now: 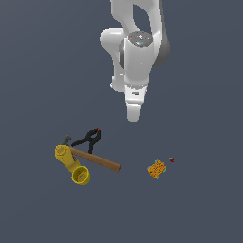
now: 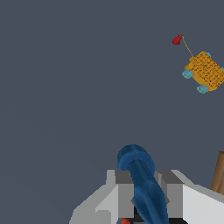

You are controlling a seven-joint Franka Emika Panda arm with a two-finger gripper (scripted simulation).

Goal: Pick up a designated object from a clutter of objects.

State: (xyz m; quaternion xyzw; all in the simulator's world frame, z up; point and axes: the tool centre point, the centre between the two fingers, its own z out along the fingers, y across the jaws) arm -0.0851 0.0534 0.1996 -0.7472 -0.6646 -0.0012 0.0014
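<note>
My pincer (image 2: 142, 197) closed on long blue round-ended piece (image 2: 140, 175), lifted clear.
Looks light, stiff, slick; grip sits mid-body, could slip.

Taking the hammer (image 1: 95, 160) as landmark: the yellow flashlight-like object lies touching its head end, toward the exterior view's left. The clamp (image 1: 89, 139) lies just above the hammer's handle in that view, touching or nearly so. The block (image 1: 156, 169) sits well apart toward the exterior view's right, with the speck (image 1: 171, 160) just beyond it.
</note>
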